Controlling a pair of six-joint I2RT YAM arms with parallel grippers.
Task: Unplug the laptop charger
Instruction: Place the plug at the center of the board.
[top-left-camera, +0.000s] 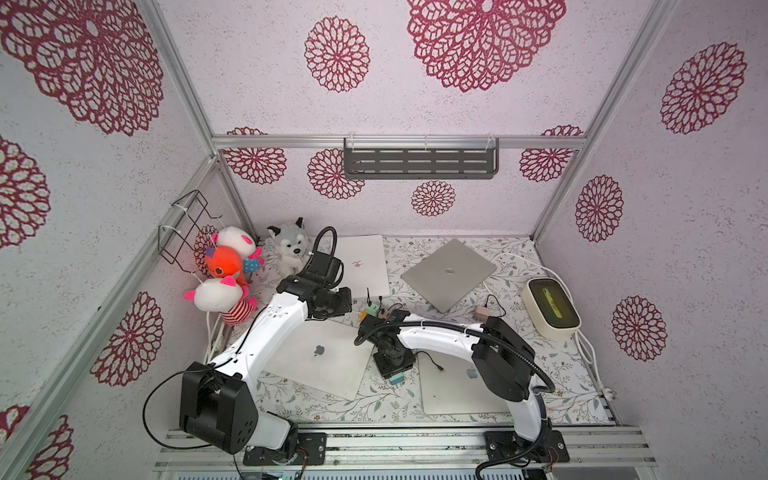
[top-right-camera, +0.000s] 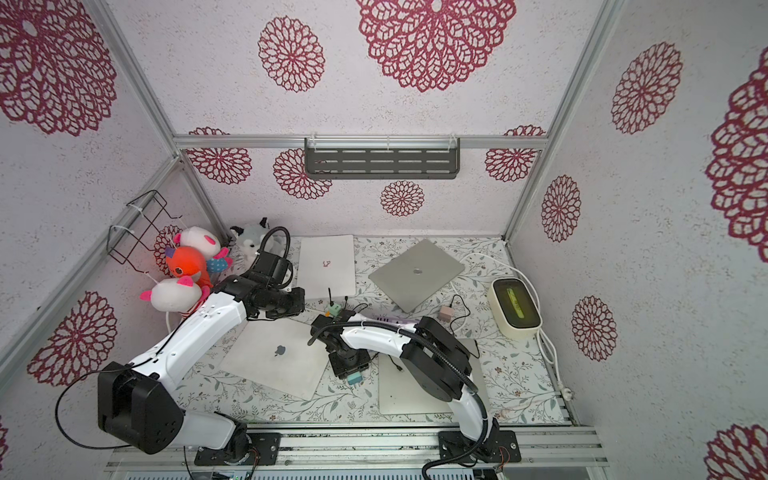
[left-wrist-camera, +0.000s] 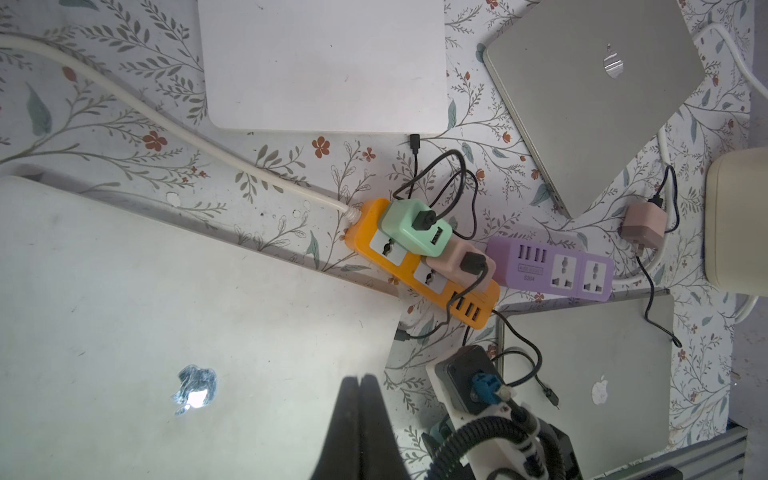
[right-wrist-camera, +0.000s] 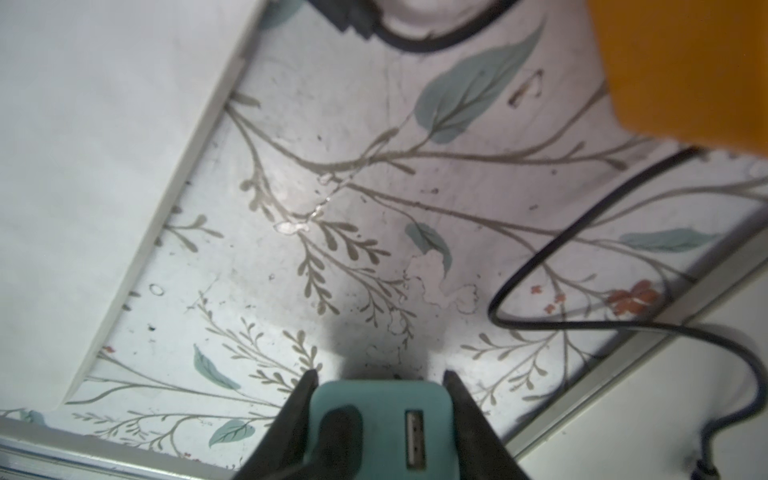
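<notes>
Front of bench (right-wrist-camera: 332, 208): right fingers (right-wrist-camera: 291, 424) clamp teal charger (right-wrist-camera: 374, 415), prongs clear of any socket (unplugging looks done). Next: lower onto bare bench, release. Mid-bench: left fingers (left-wrist-camera: 345, 415) closed, empty, above laptop (left-wrist-camera: 166, 311); orange power strip (left-wrist-camera: 361, 232) beyond.

A charger (left-wrist-camera: 417, 227) sits on the power strip (left-wrist-camera: 363, 233), beside a laptop (left-wrist-camera: 166, 311).

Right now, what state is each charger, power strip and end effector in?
Teal charger: unplugged, held by right end effector.
Left end effector: shut, empty.
Green charger: plugged into orange strip.
Pink charger: plugged into orange strip.
Stray pink charger: unplugged, prongs showing.
Purple strip: sockets empty.
</notes>
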